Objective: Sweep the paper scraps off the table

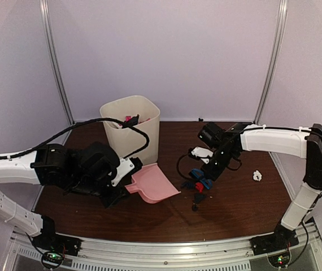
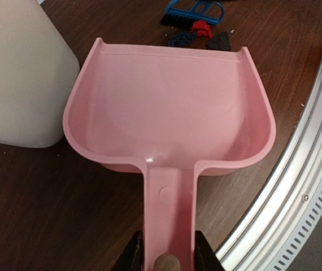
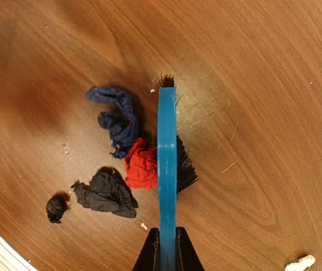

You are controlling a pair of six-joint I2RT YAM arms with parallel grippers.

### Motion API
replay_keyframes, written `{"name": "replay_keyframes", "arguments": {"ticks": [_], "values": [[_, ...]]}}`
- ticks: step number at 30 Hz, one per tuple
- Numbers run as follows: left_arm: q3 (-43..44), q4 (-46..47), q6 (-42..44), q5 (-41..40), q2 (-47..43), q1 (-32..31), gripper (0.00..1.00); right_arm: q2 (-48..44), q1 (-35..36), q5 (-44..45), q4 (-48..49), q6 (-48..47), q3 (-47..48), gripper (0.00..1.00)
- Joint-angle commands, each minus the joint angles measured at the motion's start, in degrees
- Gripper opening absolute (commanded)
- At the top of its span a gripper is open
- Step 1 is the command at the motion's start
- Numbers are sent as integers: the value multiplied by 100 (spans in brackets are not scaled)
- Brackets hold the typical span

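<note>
Lying crumpled: red, navy, black paper scraps (image 3: pixel 141 166).

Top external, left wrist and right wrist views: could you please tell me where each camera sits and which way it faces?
Top external: above and behind the bases, looking down at the table; both arms show.
Left wrist: on the left arm, looking along the pink dustpan; left tool clamps its handle.
Right wrist: looking straight down; right tool clamps the blue brush.
Shared: both wrist views show the red scrap and brush.

Pink dustpan (image 1: pixel 152 183) near cream bin (image 1: pixel 130 127); blue brush (image 1: pixel 205 183) against red scrap (image 1: pixel 199 187); white scrap (image 1: pixel 257 175) apart.
</note>
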Motion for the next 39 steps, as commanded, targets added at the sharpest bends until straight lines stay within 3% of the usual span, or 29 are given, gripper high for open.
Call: {"name": "replay_keyframes", "arguments": {"ticks": [1, 5, 8, 15, 22, 31, 39], "values": [[-32, 243, 82, -79, -93, -28, 0, -316, 149, -430, -642, 170, -347, 0], [-12, 248, 82, -61, -73, -26, 0, -662, 202, -715, -651, 296, -267, 0], [3, 294, 120, -28, -51, -28, 0, -689, 103, -201, -569, 777, -7, 0], [112, 297, 214, -8, 46, -28, 0, -922, -831, 451, -542, 1090, 451, 0], [117, 300, 225, 59, 53, -26, 0, -751, -1807, 2293, -1115, 1616, 685, 0], [65, 301, 194, 64, -56, -28, 0, -491, -2578, 3622, -1262, 2036, 558, 0], [32, 301, 207, 69, -122, -28, 0, 60, -2698, 3516, -1244, 2244, 168, 0]]}}
